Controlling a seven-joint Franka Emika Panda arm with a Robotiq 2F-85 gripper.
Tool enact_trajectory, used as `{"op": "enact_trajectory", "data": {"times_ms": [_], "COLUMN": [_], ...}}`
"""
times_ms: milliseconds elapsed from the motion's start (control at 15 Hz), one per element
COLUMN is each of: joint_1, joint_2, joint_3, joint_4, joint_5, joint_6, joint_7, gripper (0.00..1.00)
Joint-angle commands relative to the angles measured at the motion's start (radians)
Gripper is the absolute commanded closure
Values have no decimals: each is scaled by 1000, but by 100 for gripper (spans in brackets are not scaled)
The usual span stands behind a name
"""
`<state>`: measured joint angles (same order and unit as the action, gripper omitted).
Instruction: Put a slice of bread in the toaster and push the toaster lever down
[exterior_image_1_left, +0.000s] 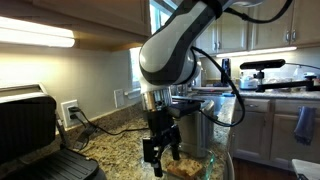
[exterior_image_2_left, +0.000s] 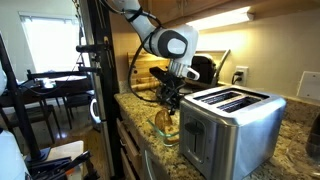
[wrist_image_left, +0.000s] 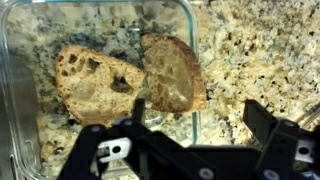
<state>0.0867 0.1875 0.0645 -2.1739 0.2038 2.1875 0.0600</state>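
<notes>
Step in hand: picking up the bread. Your jaws are spread wide and hold nothing, hanging just above the glass container (wrist_image_left: 194, 110) on the counter (wrist_image_left: 260, 60). The slice of bread (wrist_image_left: 172, 72), the darker one, lies inside with its edge overlapping a paler slice (wrist_image_left: 90, 85) full of holes.

In the wrist view one jaw sits over the inside of the container, and the other looks to be outside its wall. Centre over the bread before you drop, or you will likely clamp glass. Go for the overlapping slice, since its raised edge probably gives a jaw room to slip under. Come down slowly and close gently, because bread crushes and tears.

The toaster (exterior_image_2_left: 235, 120) stands just beside the container in an exterior view, and its slots look empty. Its lever shows dark on the front face.
</notes>
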Motion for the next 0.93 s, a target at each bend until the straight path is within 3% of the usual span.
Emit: {"op": "enact_trajectory", "data": {"times_ms": [0, 67, 200, 267, 333, 867], "joint_1": [-12, -12, -11, -11, -11, -15], "joint_2": [-16, -18, -17, -20, -24, -17], "joint_3": [-1, -1, -2, -2, -2, -5], "joint_4": [-10, -14, -13, -17, -22, -16], "joint_5": [-1, -1, -2, -2, 0, 3], "joint_6": [-22, -23, -23, -22, -20, -20], "joint_7": [5, 6, 7, 7, 6, 6], "gripper": [14, 1, 0, 6, 25, 78]}}
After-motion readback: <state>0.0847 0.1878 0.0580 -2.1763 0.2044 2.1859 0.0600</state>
